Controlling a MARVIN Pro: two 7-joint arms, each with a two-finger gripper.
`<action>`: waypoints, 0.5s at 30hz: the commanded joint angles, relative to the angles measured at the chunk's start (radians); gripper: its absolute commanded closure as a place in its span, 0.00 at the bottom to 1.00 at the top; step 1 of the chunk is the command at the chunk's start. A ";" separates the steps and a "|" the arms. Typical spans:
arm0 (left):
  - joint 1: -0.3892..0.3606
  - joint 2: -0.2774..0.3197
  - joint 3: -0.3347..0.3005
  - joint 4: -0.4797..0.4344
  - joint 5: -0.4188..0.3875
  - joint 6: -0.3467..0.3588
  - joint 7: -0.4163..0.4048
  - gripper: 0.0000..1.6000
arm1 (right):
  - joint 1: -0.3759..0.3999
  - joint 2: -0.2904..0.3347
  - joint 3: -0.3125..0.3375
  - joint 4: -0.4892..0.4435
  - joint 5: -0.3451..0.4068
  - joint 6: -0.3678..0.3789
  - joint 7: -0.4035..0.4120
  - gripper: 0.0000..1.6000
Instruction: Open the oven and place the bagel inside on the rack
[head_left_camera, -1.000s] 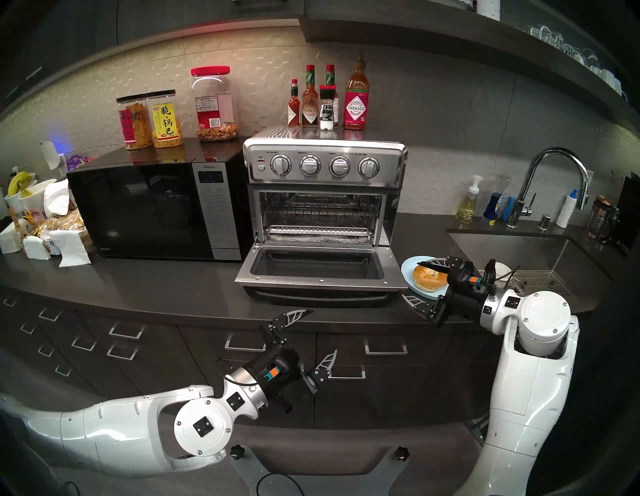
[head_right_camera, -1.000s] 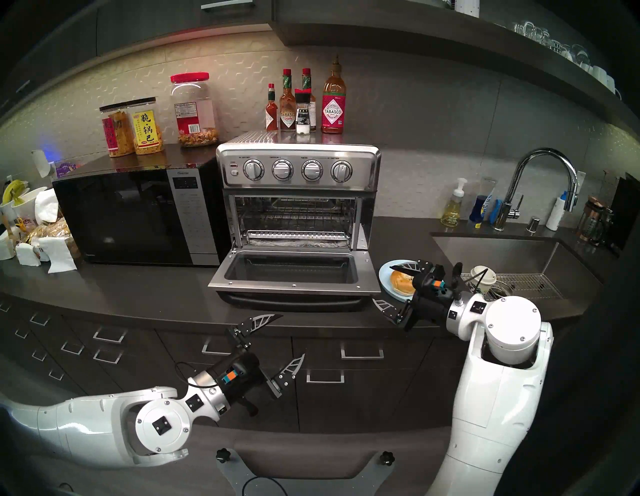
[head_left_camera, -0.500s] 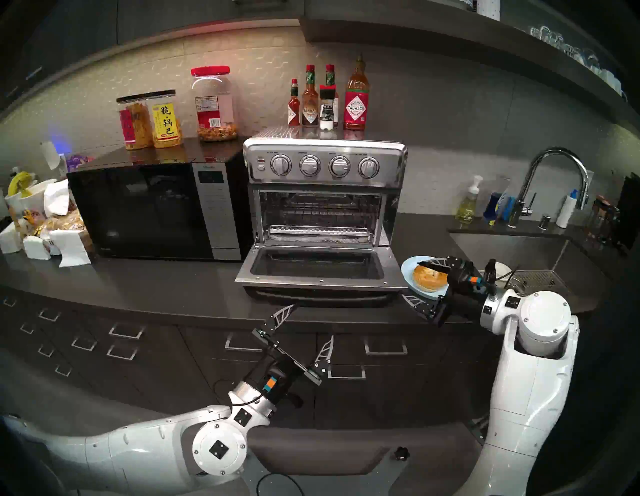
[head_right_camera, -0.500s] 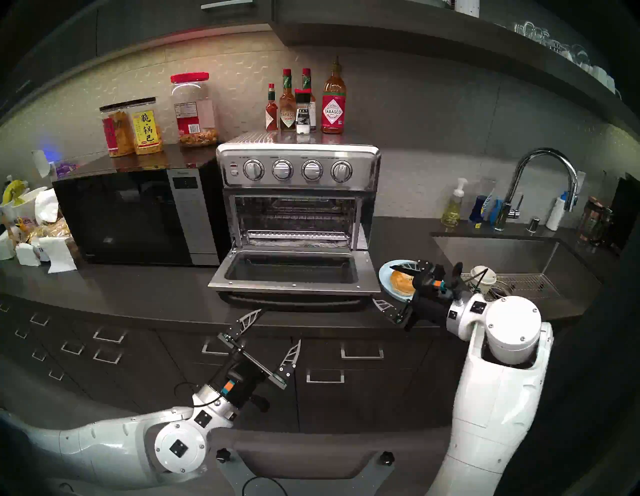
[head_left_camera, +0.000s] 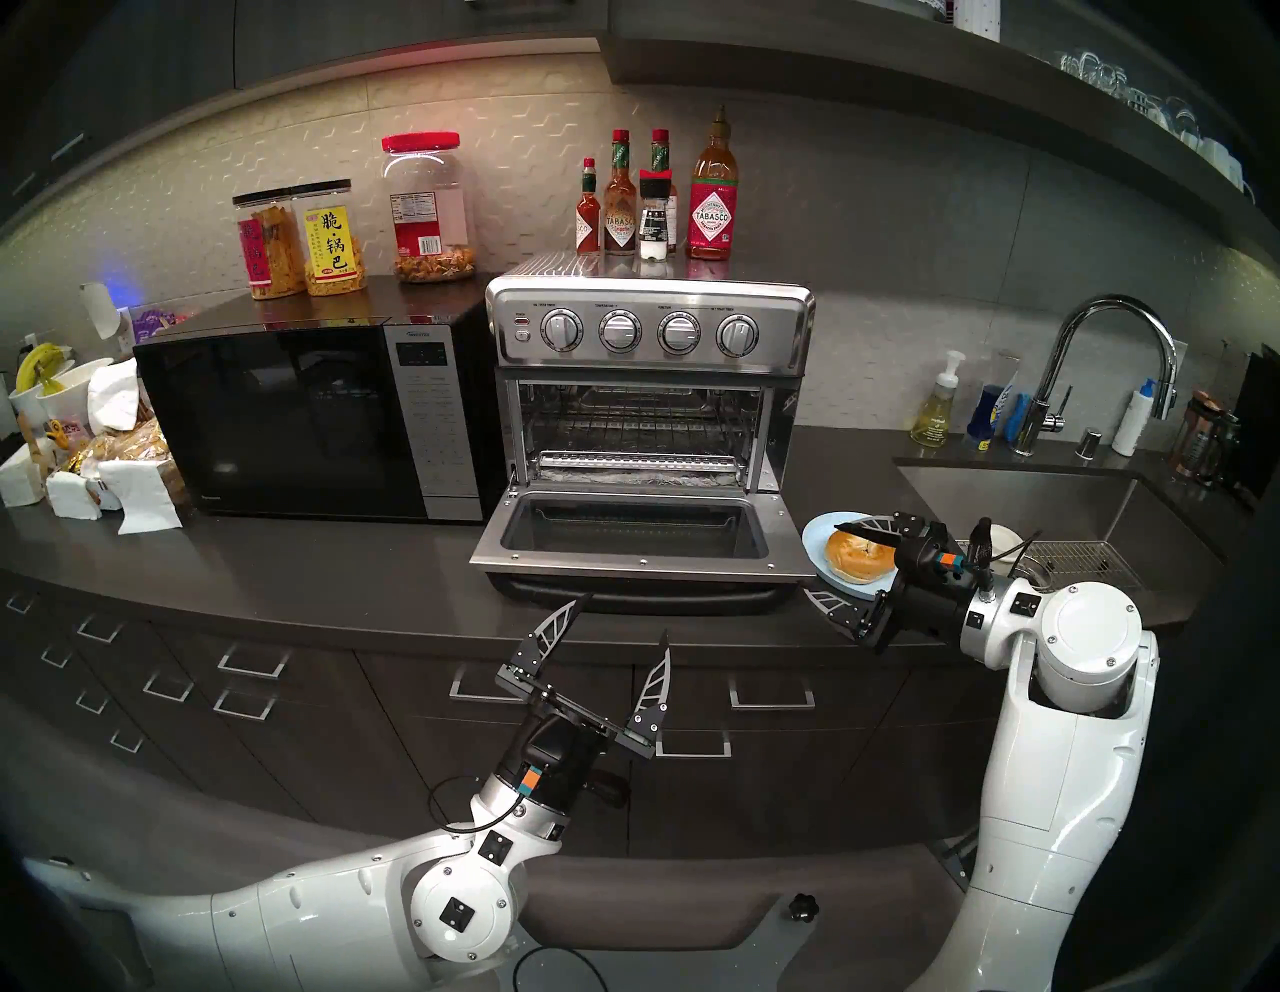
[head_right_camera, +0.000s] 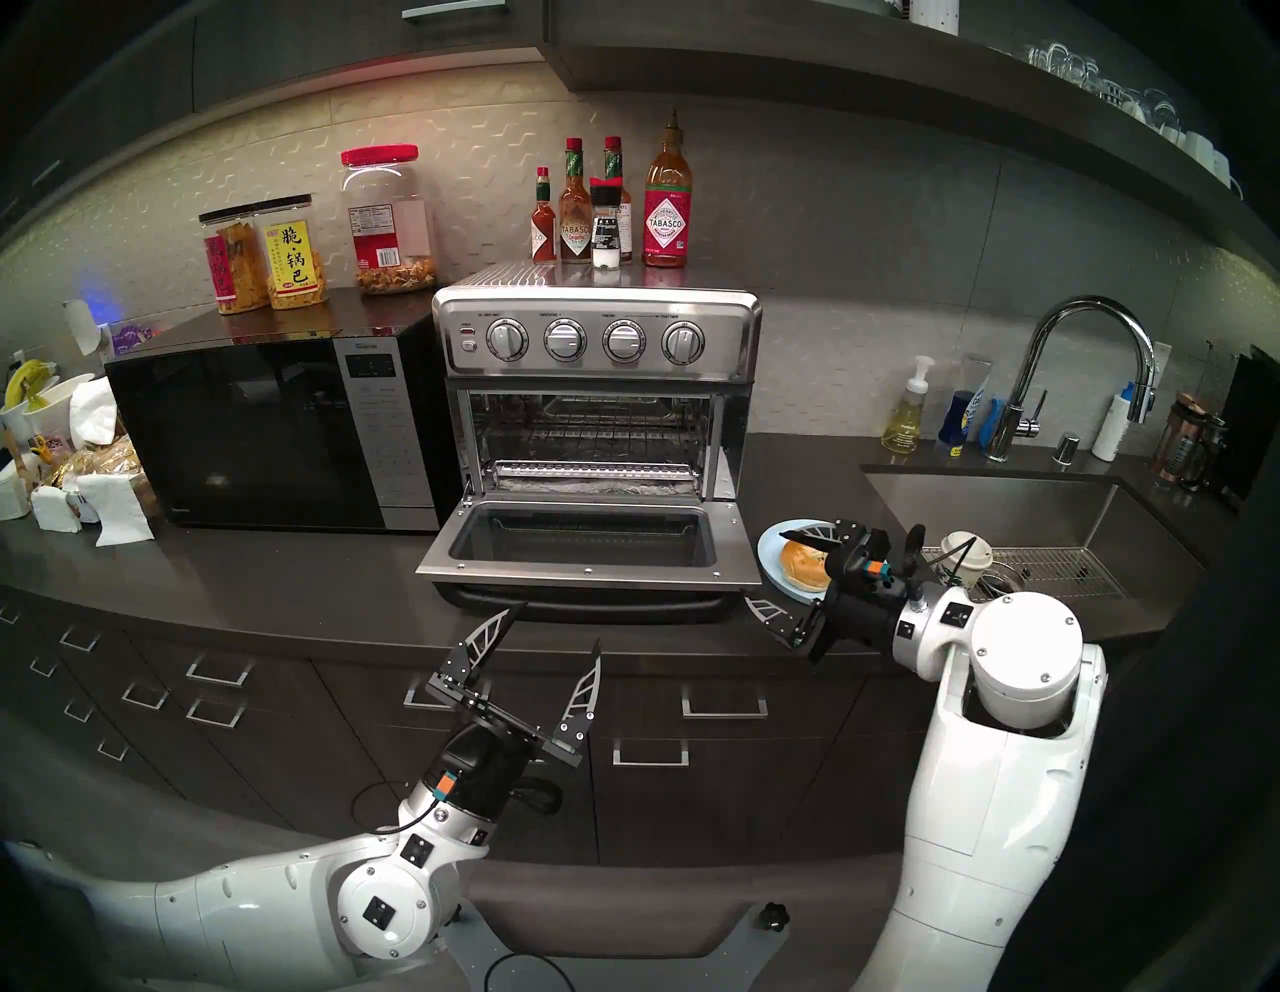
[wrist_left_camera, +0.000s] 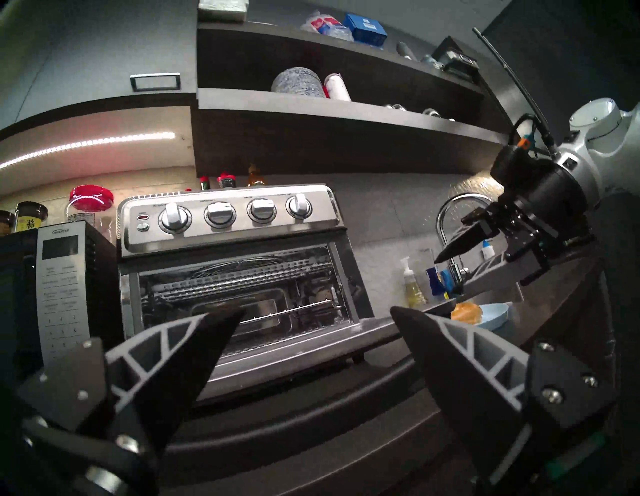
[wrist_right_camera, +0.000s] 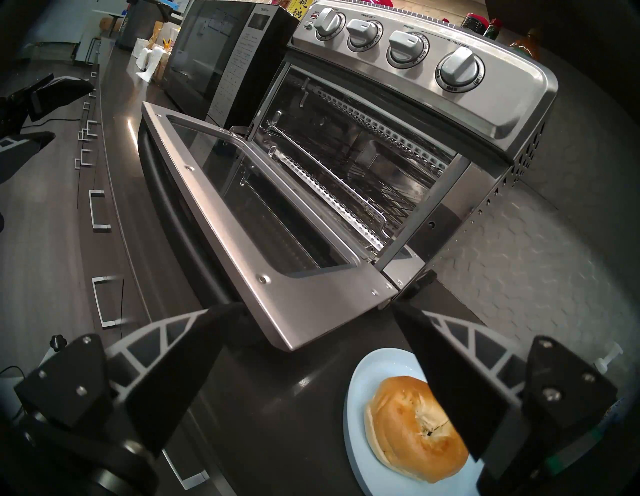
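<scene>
1. The round golden-brown glossy bagel (head_left_camera: 861, 552) is lying on a light blue round plate (head_left_camera: 817, 537) on the dark counter (head_left_camera: 346, 582), just right of the drop-down glass door (head_left_camera: 634, 537) of the boxy brushed-steel toaster oven (head_left_camera: 647, 332).
2. The right gripper (head_left_camera: 834, 564) is hovering over the plate, one black finger (head_left_camera: 866, 530) crossing above the bagel and the other lying off the plate's near edge; I cannot tell whether anything is touching.
3. Counting: one bagel, one plate, one oven with four round knobs, and one silver wire rack (head_left_camera: 637, 463) sitting inside the open cavity.
4. Both claws are standing wide apart and holding nothing.
5. The left gripper (head_left_camera: 627, 616) is pointing up toward the door's front edge, near it but apart.
</scene>
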 joint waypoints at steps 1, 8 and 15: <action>-0.013 -0.088 -0.007 0.028 0.049 -0.121 0.068 0.00 | 0.008 -0.002 0.000 -0.018 0.009 -0.001 0.000 0.00; -0.052 0.043 -0.140 0.028 0.033 -0.185 0.161 0.00 | 0.009 0.000 -0.001 -0.011 0.004 -0.001 -0.001 0.00; -0.072 0.029 -0.167 0.096 0.039 -0.175 0.180 0.00 | 0.004 0.000 -0.001 -0.001 -0.001 -0.001 -0.001 0.00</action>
